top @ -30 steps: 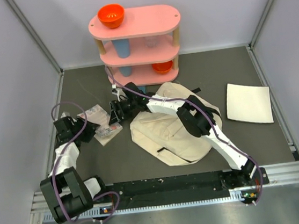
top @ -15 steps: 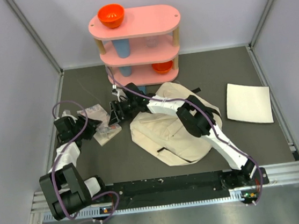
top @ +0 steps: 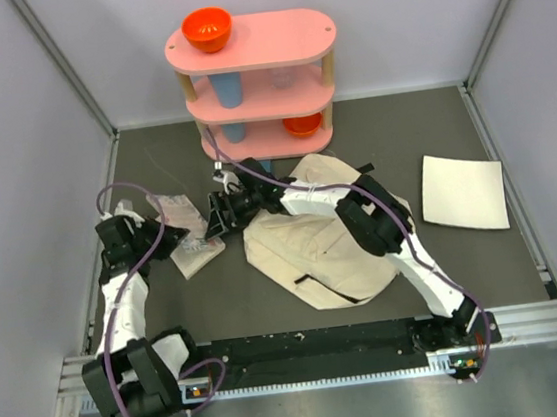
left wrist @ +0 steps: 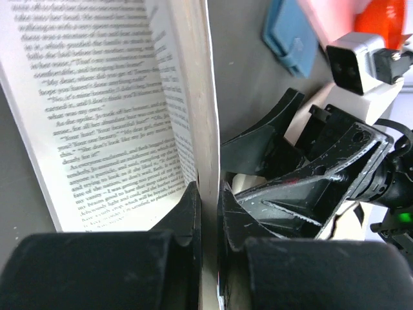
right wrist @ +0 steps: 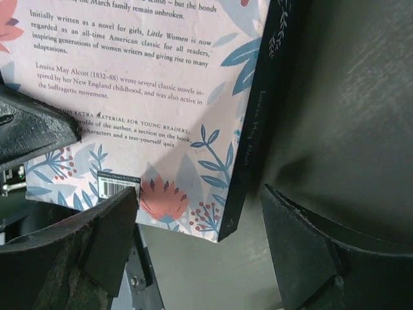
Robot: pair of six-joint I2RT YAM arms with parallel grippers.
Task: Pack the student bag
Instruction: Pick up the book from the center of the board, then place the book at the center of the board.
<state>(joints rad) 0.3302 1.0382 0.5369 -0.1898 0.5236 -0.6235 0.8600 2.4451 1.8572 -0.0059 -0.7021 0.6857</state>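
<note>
Open book (left wrist: 110, 110) left of centre — left gripper (left wrist: 208, 197) clamped on its edge, right gripper (right wrist: 200, 210) wide astride its spine, student bag (top: 309, 255) just beside.

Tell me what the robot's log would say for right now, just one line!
left gripper: shut on book pages | right gripper: open, astride book's spine corner | student bag: book not inside yet

A robot test cell in a laboratory is indicated. A pink shelf (top: 255, 85) is enclosed behind and on both sides by plain grey walls (top: 10, 148) in metal framing. A dark mat (top: 153, 167) is laid beneath it. In front of the shelf, a left arm (top: 118, 302) and a right arm (top: 422, 273) are bolted to a rail (top: 533, 320). Props are staged: a bowl (top: 207, 28) on the shelf, a bag (top: 299, 256) and a book (top: 198, 250) before it.
</note>
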